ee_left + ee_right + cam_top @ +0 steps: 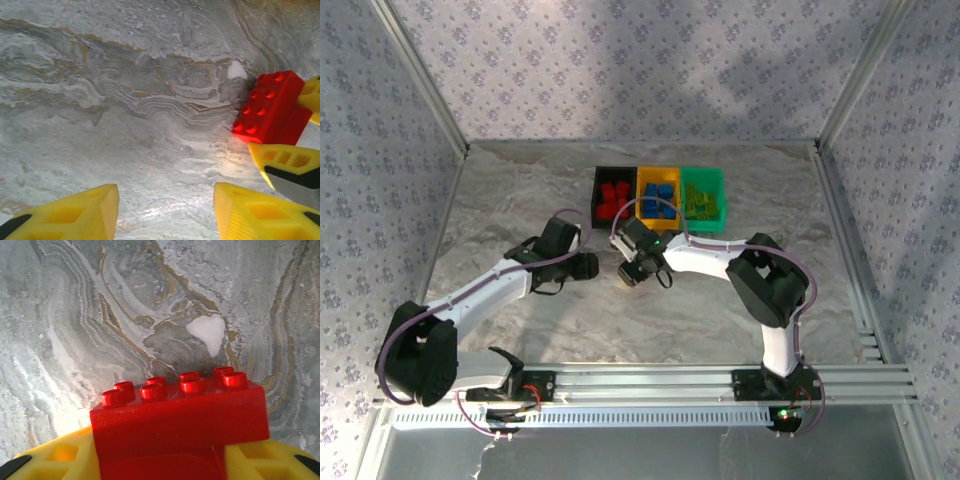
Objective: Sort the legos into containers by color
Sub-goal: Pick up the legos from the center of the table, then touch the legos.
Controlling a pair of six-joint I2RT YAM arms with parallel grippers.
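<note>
Just on the arm-base side of the black bin: the red brick (180, 415) sits in the right gripper (160, 462), near the black bin (611, 197). I cannot tell whether it rests on the tabletop (125, 100) or is lifted.
Tool states: the right gripper is clamped on the red brick, with a yellow finger against each side. The left gripper (165, 212) is released, its fingers spread with bare stone between them.
Top view adds: the orange-yellow bin (658, 173) touches the black bin's right side, and the green bin (703, 172) is one place further right. It also shows both arms bent inward, and the two grippers close together in front of the black bin.
Left wrist view adds: the red brick seen from the side, pinched by the other arm's fingers (287, 157).
Right wrist view adds: the brick close up.
Brick look: glossy red plastic, an oblong block with two rows of round studs on top.
Bin contents: red bricks (612, 198) in the black bin, blue bricks (660, 198), and yellow-green bricks (700, 200).
Materials: grey marbled stone veined with brown and white; ribbed yellow plastic fingers; floral-patterned walls (620, 60).
</note>
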